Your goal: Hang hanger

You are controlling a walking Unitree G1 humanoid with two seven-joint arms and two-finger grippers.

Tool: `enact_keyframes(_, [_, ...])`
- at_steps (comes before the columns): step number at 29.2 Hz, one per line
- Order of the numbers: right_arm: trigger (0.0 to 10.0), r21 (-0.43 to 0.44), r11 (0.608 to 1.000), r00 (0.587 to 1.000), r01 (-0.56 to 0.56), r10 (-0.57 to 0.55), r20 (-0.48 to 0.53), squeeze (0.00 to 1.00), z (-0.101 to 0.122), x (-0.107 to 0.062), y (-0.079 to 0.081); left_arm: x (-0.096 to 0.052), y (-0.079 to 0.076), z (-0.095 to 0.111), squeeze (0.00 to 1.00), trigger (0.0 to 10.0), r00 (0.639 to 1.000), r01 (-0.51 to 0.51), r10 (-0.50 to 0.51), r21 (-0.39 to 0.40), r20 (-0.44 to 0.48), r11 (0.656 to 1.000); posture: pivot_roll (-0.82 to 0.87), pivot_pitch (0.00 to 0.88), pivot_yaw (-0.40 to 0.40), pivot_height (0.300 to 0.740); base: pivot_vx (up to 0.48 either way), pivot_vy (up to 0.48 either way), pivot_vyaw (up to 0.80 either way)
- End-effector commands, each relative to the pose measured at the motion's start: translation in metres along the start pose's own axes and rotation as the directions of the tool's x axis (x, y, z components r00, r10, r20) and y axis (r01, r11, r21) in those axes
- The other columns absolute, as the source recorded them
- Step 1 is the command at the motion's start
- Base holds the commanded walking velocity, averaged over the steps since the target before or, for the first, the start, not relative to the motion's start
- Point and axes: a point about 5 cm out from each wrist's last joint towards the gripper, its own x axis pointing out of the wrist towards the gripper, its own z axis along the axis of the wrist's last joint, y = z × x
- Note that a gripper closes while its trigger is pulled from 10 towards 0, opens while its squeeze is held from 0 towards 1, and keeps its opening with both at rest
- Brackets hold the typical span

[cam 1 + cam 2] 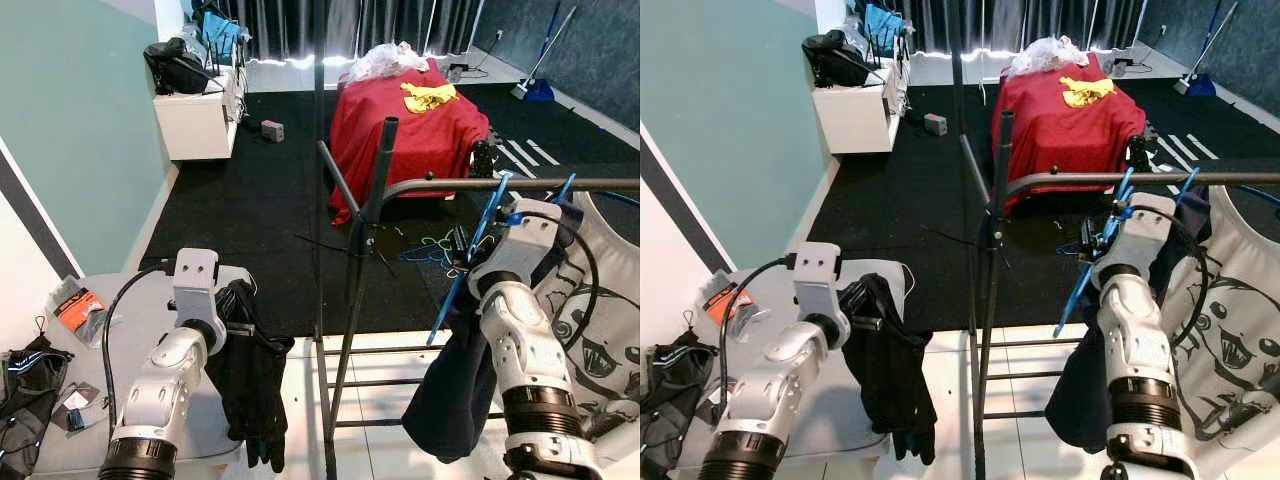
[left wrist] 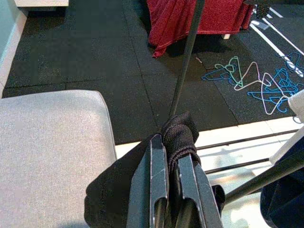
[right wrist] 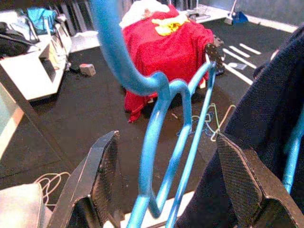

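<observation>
A blue hanger (image 1: 470,258) beside a dark navy garment (image 1: 448,392) leans up against the grey rail (image 1: 450,184) of the clothes rack, its hook (image 1: 499,187) right at the rail. My right gripper (image 3: 167,137) is open, its two black fingers (image 3: 102,175) spread wide on either side of the hanger's neck (image 3: 161,142). My left gripper (image 2: 172,152) is shut on a black garment (image 1: 250,380), which hangs down from it beside the grey seat (image 2: 47,142).
The rack's upright post (image 1: 365,260) stands between my arms. A white printed T-shirt (image 1: 600,330) hangs on the rail at the right. Several loose hangers (image 2: 251,80) lie on the dark floor. A red-covered bed (image 1: 410,130) and a white cabinet (image 1: 200,120) stand beyond.
</observation>
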Motion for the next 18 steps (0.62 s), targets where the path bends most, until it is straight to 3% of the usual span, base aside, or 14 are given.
enact_keyframes(1, [10.0, 0.006, 1.000, 0.999, 0.008, -0.008, -0.031, 0.00, -0.0020, 0.0015, -0.0018, 0.0011, 0.0028, 0.0054, 0.00, 10.0, 1.000, 0.010, -0.011, 0.016, 0.016, 1.000, 0.00, 0.000, 0.026, 0.740, 0.000, 0.000, 0.00])
enact_keyframes(18, [10.0, 0.001, 1.000, 0.994, 0.003, -0.003, -0.105, 0.00, -0.0076, 0.0016, -0.0034, 0.0013, 0.0034, 0.0063, 0.00, 10.0, 0.999, 0.035, -0.035, 0.022, 0.014, 0.999, 0.00, 0.000, 0.027, 0.740, 0.000, 0.000, 0.00])
